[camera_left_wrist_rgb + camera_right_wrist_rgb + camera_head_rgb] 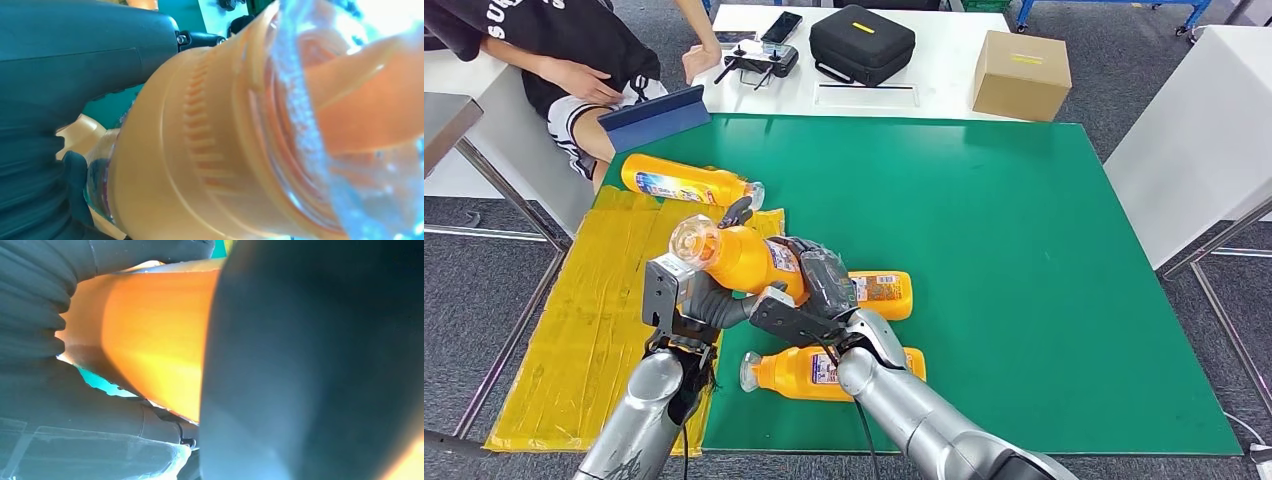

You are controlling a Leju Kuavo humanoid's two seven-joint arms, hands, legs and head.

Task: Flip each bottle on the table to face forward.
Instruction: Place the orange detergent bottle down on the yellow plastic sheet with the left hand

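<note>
Risk: two-handed regrip. If one hand lets go early, the held bottle (749,257) could drop onto the bottle (829,372) lying below it. Left hand (699,300) is open around it near the neck, right hand (809,295) is clamped round its body; it's off the green mat (1044,260), cap end toward the robot's left.

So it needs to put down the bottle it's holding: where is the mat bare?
The green mat is bare right of the bottles, toward the cardboard box. Crowded near the yellow sheet: held bottle, far bottle, near bottle.
</note>
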